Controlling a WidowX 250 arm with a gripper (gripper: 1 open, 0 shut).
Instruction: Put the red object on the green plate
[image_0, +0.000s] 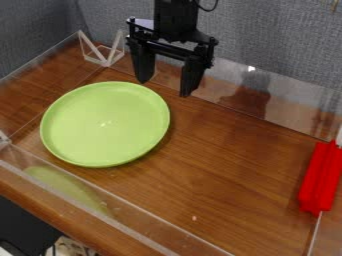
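Note:
The red object (321, 177) is a long narrow red bar lying on the wooden table at the far right, close to the transparent wall. The green plate (104, 123) is large, round and bare, resting on the left half of the table. My gripper (164, 76) hangs at the back centre, above the table beyond the plate's far right rim. Its two black fingers (140, 66) point down and stand apart, open, with nothing between them. The gripper is far from the red object.
A transparent acrylic wall (160, 225) runs around the wooden table. A small clear corner brace of the wall sits at the back left corner. Bare wood lies between the plate and the red bar.

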